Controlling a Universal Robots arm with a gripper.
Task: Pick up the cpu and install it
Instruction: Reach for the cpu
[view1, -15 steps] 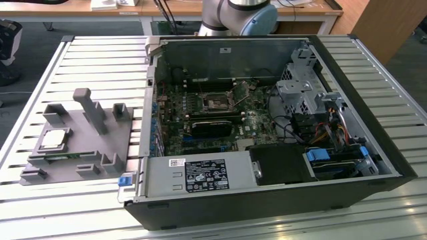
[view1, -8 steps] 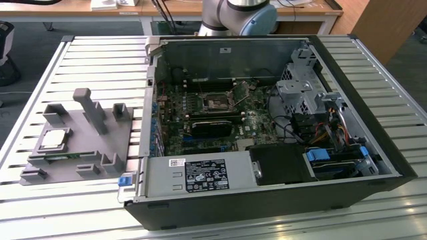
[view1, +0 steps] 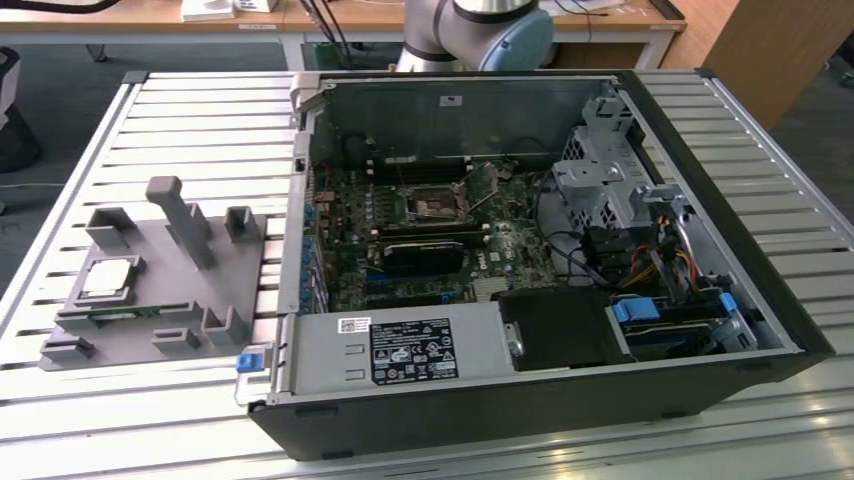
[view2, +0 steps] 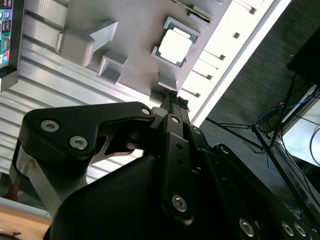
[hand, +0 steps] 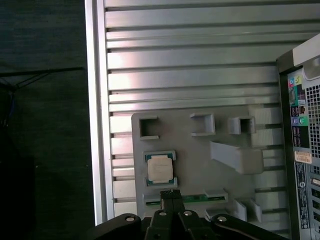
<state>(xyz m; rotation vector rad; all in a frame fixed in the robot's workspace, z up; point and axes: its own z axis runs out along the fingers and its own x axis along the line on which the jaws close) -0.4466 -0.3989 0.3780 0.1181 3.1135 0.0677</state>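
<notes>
Black claw (view2: 173, 98), clenched and empty, hovers near the small square silver-topped cpu (hand: 160, 169) in both wrist views; the exterior view's right adds an open black computer case (view1: 534, 420).

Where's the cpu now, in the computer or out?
Out: the cpu lies flat on the grey holder beside the case.

We're looking at a slatted metal counter (view1: 200, 130) carrying an open black tower case (view1: 787, 330) on its side. Its green motherboard (view1: 400, 285) faces up with a square socket (view1: 438, 207) near the middle, and there's a grey drive cage (view1: 601, 185) and coloured cables (view1: 667, 265) toward the exterior view's right. Just beside the case, on the exterior view's left, sits a grey holder (view1: 254, 270) with a tall post (view1: 180, 215) and small brackets, and a green memory stick (hand: 197, 198) lies slotted along one edge.
</notes>
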